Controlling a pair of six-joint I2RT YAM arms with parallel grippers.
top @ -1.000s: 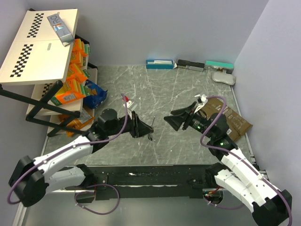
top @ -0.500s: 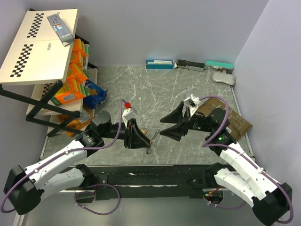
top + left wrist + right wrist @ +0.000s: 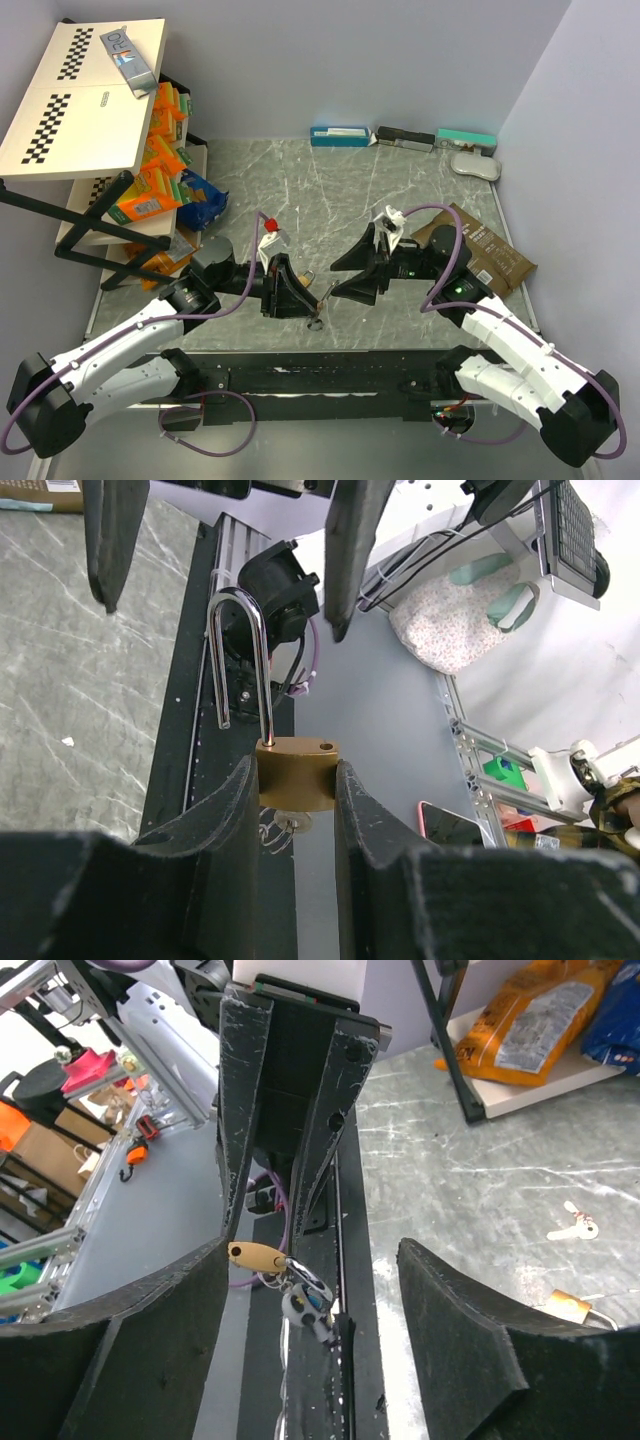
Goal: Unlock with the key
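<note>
My left gripper (image 3: 297, 768) is shut on the brass padlock (image 3: 297, 775), gripping its body from both sides. The silver shackle (image 3: 240, 650) points away from me with one leg free of the body. A key (image 3: 290, 823) with a ring sits in the padlock's underside. In the top view the left gripper (image 3: 296, 288) holds the padlock (image 3: 311, 293) above the table's near edge, with the key ring (image 3: 316, 321) hanging below. My right gripper (image 3: 340, 277) is open and empty, facing the padlock from the right. In the right wrist view the padlock (image 3: 255, 1256) and its hanging keys (image 3: 312, 1305) lie between my open fingers (image 3: 150, 1320).
A second brass padlock (image 3: 570, 1306) and a loose key (image 3: 575, 1228) lie on the marble table. A shelf with snack bags (image 3: 160, 180) stands at the left. Boxes (image 3: 400, 137) line the back wall. A brown packet (image 3: 495, 255) lies at the right.
My right gripper has moved left and closer to the padlock, staying open. My left gripper turned and rose slightly with the padlock, then held still.
</note>
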